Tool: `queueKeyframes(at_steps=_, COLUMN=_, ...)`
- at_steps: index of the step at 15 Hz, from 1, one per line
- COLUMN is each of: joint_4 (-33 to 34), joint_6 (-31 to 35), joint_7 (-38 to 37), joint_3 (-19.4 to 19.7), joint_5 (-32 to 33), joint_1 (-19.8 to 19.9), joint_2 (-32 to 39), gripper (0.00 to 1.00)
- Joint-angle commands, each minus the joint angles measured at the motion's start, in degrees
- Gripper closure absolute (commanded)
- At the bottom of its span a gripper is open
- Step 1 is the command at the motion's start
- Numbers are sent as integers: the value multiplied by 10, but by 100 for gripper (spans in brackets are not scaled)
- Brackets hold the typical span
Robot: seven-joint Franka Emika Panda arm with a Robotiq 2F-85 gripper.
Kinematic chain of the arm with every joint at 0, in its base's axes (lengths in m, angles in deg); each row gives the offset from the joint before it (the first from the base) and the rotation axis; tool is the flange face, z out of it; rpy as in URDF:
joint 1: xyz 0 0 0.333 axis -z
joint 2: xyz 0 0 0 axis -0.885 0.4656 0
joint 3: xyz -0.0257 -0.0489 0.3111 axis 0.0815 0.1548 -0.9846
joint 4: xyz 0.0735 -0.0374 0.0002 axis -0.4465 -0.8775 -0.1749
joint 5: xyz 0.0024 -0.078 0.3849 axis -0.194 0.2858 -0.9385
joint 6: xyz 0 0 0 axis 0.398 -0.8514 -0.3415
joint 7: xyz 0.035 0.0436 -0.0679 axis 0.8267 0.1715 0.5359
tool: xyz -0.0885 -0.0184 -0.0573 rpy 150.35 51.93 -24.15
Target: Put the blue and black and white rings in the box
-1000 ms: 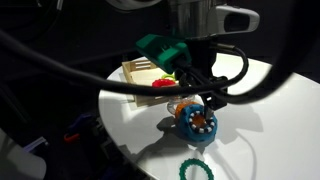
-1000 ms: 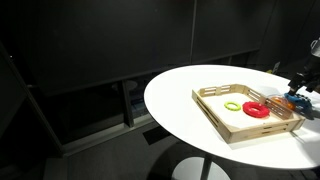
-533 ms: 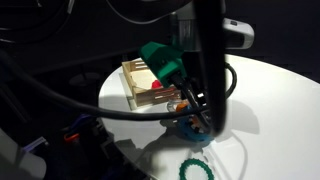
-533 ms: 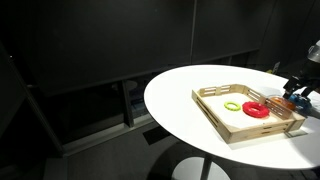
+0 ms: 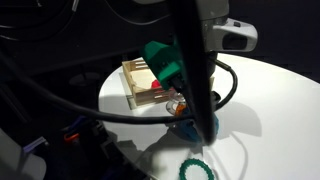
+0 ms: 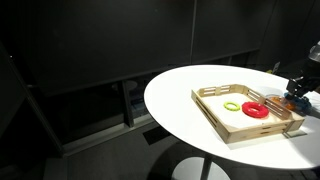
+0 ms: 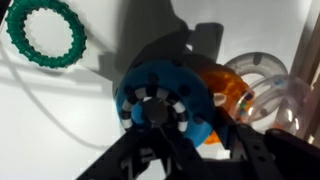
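Blue ring [image 7: 165, 100]: on counter [image 7: 60, 115], dead centre of wrist view, outside box [image 6: 214, 93] but close to its right end at the frame's right edge. Orange ring [image 7: 228, 98] hard against its right side, clear ring [image 7: 258, 72] beyond that. Green ring [image 7: 44, 32] upper left, well apart.

Handling, judged by looks: chunky moulded plastic or rubber, so probably light, fairly stiff and not fragile. Rounded outer wall likely to squirt out of a glancing pinch.

Suggested hold: across the band, one finger down the hole and the other on the free left or lower wall, away from orange. Pinching across the full width looks worse, with orange in the way.

Gripper [image 7: 163, 130] at bottom of wrist view, dark fingers converging over the hole, right on top of the ring. Apart or together: partly apart; whether moving, cannot tell, too dark and blurred.

Arm [image 5: 195, 70] close to vertical, slight lean, running from top centre of the exterior frame down to the ring, wrist pointing at counter.
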Motion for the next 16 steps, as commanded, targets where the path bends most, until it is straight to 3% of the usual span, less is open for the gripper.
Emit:
queueKeyframes(at_steps=1, joint_4=5, joint_6=-11, joint_7=2, joint_3=5, joint_5=2, joint_1=1, joint_2=-19, gripper=84)
queueKeyframes(at_steps=10, joint_4=28, joint_6=-48, joint_7=-28, joint_3=-13, joint_5=16, joint_1=-7, joint_2=-54, gripper=87)
queueKeyframes(at_steps=16, joint_4=79, joint_6=-108, joint_7=-45, joint_3=-40, joint_5=3, joint_1=-40, joint_2=-49, gripper=87)
